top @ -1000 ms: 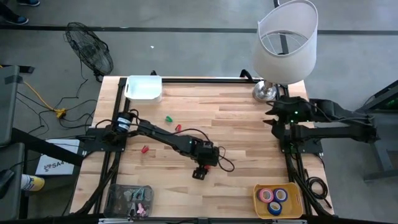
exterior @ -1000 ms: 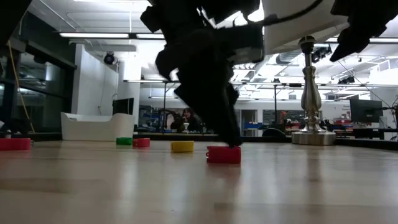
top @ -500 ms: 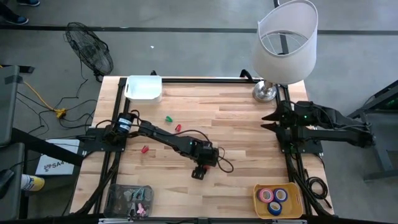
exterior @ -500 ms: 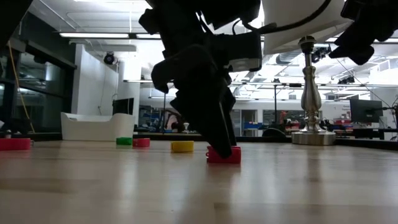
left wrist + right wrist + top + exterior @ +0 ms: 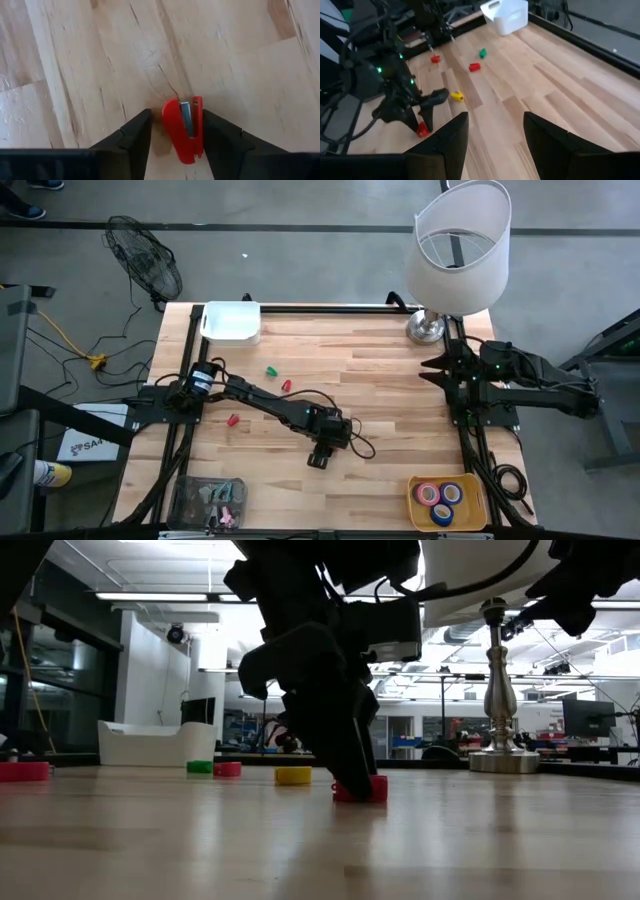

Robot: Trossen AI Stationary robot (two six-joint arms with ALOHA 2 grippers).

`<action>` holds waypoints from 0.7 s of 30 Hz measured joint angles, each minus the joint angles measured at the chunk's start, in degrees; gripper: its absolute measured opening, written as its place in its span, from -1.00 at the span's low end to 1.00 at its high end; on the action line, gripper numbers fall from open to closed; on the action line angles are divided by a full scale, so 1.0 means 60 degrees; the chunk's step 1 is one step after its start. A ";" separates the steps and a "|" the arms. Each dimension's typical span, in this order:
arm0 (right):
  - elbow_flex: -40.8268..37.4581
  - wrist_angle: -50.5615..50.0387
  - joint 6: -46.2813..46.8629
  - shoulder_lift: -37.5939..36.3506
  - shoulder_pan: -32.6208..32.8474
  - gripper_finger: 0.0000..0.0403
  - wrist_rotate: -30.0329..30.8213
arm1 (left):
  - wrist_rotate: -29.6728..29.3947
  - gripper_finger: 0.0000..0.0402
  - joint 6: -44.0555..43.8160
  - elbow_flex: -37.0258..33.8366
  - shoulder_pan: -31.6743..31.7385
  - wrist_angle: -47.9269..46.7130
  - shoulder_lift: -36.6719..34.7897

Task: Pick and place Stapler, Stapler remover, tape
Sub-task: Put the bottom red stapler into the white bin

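A small red stapler [image 5: 183, 129] lies flat on the wooden table, a little toward the near edge from the middle; it also shows in the low view [image 5: 362, 789]. My left gripper [image 5: 176, 131] is open and points down, with one finger on each side of the stapler. In the high view my left gripper [image 5: 321, 456] hides it. My right gripper [image 5: 492, 130] [image 5: 432, 370] is open and empty, raised at the table's right edge near the lamp. Tape rolls [image 5: 440, 496] lie in a yellow tray at the near right. My left gripper comes at the stapler from above, with its fingers beside the stapler's two long sides. One finger [image 5: 216, 131] lies right at the stapler's side [image 5: 199, 120], and I cannot tell whether it touches. The other finger stands a little apart.
A white bin [image 5: 232, 321] stands at the far left. Small green [image 5: 271, 370] and red [image 5: 286, 385] pieces, another red one [image 5: 234, 421] and a yellow one [image 5: 293, 775] lie on the table. A clear box [image 5: 208, 502] sits at the near left, the lamp [image 5: 460, 250] at the far right.
My left gripper has come down over the red stapler, so that its fingers now reach the table on either side of it. The stapler has stayed where it was. My right gripper has shifted slightly toward the table's left.
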 joint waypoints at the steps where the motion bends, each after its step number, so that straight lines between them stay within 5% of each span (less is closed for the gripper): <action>1: 0.0000 0.0104 -0.0003 0.0000 0.0004 -0.10 0.0007 | -0.0048 -0.22 0.0031 0.0000 -0.0013 0.0003 0.0000; 10: -0.0125 0.1071 -0.0266 0.0000 0.0000 -0.10 0.0501 | -0.0041 -0.22 0.0271 0.0000 -0.0010 0.0000 0.0011; 21: -0.2584 0.4474 0.0404 0.0005 0.0902 -0.10 0.0685 | -0.0095 -0.22 0.0484 0.0000 -0.0017 -0.0032 0.0018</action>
